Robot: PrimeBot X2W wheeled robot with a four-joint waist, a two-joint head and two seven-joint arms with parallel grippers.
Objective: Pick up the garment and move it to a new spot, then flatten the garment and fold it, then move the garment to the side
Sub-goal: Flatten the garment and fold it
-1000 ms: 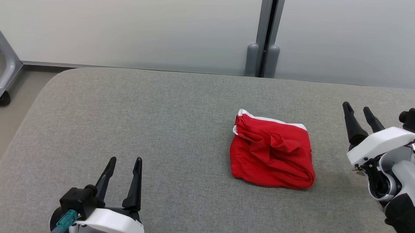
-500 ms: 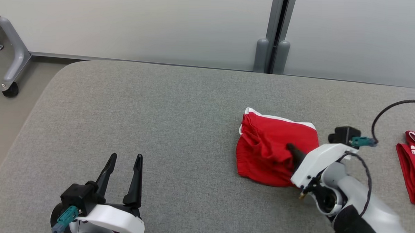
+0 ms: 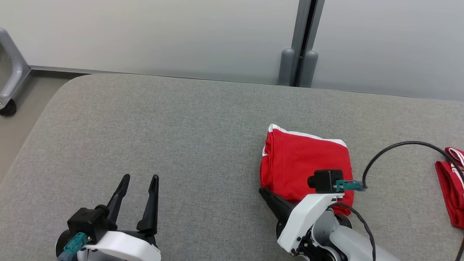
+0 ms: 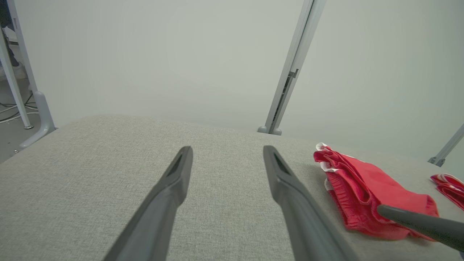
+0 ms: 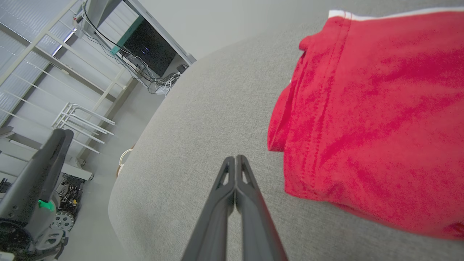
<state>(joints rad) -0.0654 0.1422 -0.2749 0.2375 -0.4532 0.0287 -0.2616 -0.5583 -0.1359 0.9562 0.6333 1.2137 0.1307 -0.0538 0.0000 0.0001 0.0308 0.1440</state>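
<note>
Head view: garment (image 3: pixel 304 164) beside rt pincer (image 3: pixel 264 192)

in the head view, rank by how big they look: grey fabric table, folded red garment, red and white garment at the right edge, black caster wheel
1. grey fabric table
2. folded red garment
3. red and white garment, cut by the frame, full size unsure
4. black caster wheel

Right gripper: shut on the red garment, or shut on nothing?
Shut on nothing. The right gripper has its fingers pressed tip to tip over the bare grey table, beside the red garment, no cloth between them.
</note>
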